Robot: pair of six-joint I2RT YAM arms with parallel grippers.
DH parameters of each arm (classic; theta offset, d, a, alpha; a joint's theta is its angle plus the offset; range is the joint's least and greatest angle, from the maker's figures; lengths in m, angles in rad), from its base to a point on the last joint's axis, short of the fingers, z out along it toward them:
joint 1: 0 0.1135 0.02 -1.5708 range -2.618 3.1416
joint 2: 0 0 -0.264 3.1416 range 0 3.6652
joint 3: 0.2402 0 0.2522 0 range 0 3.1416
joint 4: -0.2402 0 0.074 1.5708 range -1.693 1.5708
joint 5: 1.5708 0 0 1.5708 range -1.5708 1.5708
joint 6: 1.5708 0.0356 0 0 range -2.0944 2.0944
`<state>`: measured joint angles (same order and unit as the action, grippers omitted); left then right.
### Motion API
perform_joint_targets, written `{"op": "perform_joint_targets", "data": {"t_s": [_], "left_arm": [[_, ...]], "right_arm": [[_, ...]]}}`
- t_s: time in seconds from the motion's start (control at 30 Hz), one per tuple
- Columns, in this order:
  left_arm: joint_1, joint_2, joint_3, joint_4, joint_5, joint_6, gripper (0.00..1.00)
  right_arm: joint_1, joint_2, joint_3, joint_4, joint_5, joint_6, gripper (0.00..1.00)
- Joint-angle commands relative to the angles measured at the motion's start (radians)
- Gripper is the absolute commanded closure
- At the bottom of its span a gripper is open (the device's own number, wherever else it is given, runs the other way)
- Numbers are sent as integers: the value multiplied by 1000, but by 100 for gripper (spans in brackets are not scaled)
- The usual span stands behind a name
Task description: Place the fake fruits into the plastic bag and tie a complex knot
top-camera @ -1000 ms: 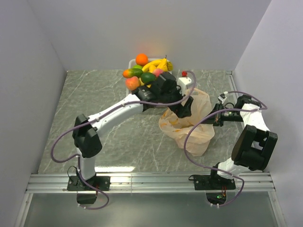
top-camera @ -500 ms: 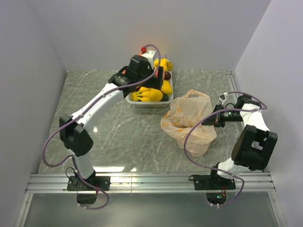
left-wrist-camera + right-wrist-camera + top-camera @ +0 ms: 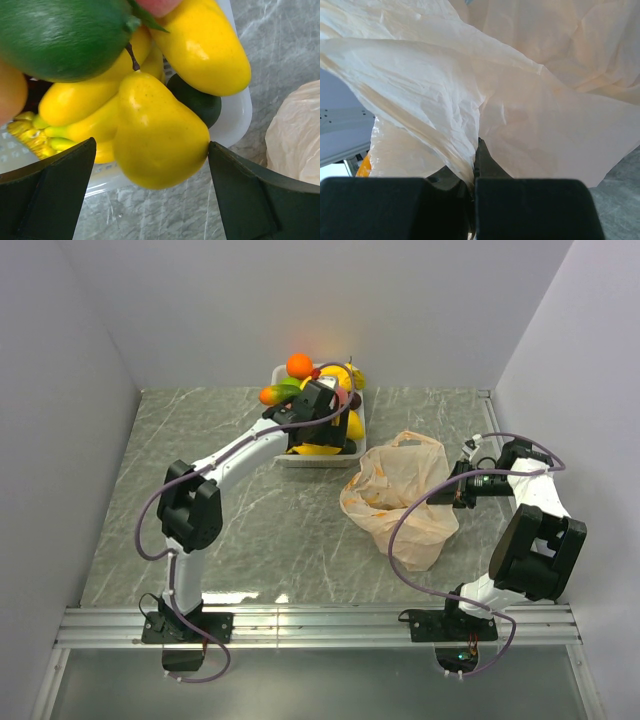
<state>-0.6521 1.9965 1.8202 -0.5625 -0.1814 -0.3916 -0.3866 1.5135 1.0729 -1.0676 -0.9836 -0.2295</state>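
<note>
- Reaching in from the left over the near part of the white tray (image 3: 358, 445) with the left gripper (image 3: 150, 167); claw spread wide, nothing pinched.
- Straddling a yellow pear (image 3: 157, 135) that leans over the tray's near rim: one dark finger (image 3: 50, 195) on each side, the right-hand one close against the pear's skin, contact hard to judge.
- Heaped in the tray, the fake fruits (image 3: 335, 375): orange (image 3: 299, 365) on top at the far edge, red-green mango (image 3: 271, 395) at the far left corner, bananas (image 3: 70, 102) behind the pear, green lime (image 3: 60, 35) above them, fat yellow fruit (image 3: 207, 47) toward the tray's right wall, dark green fruit (image 3: 200, 102) tucked beneath it.
- Resting on the grey marbled table (image 3: 200, 460), tray at the far middle of it.
- Slumped just right of the tray's near right corner, the plastic bag (image 3: 400, 505): pale peach, crinkled, small orange print on the tray-facing side, one handle loop (image 3: 405, 442) raised at its far end; contents impossible to make out.
- Pinching a fold of the bag on the side away from the tray: right gripper (image 3: 474, 172), claw pressed together on the thin film.
</note>
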Motion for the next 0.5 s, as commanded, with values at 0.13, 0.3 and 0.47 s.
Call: {"op": "perform_joint_targets", "data": {"t_s": [0.13, 0.3, 0.47], "left_arm": [[-15, 10, 10, 53, 17, -15, 1], [-17, 53, 42, 39, 2, -19, 6], [-15, 39, 57, 21, 11, -23, 16]], "right_arm": [[-6, -7, 36, -9, -4, -19, 100], [-6, 1, 39, -11, -7, -19, 100], [-6, 5, 41, -11, -4, -19, 100]]}}
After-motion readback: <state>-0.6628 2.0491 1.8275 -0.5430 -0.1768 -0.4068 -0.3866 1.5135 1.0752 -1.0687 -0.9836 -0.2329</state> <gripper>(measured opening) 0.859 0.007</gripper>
